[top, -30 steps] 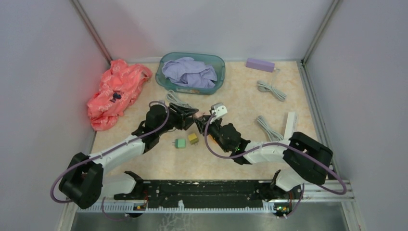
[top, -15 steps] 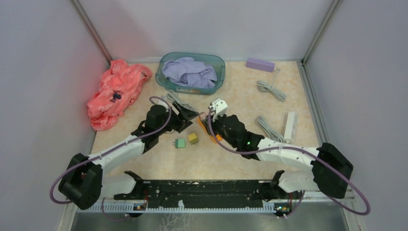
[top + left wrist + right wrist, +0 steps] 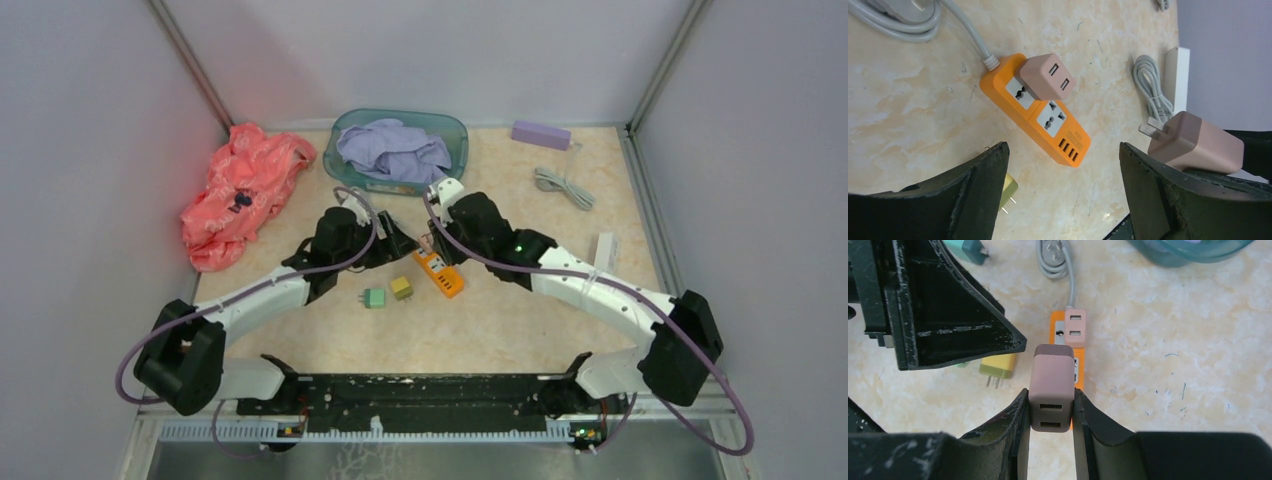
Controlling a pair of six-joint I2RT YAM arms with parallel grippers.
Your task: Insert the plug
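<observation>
**Item 1.** Pink plug [image 3: 1051,385], clamped between the fingers of the right gripper [image 3: 1050,402] and held off the table near the orange power strip [image 3: 1035,117]. Its prongs point away from the wrist, which we judge readies them for a free socket.

**Item 2.** Left gripper [image 3: 1064,150], jaws spread and holding nothing, beside the strip, which we think it may brace.

**Item 3.** Second pink adapter [image 3: 1045,76], seated in the socket nearest the cord.

**Writing.** A small mark by the strip's USB ports, too small for us to read.

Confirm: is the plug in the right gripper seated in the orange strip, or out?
Out. The pink plug sits clamped in the right gripper, prongs bare, clear of the orange strip.
</observation>
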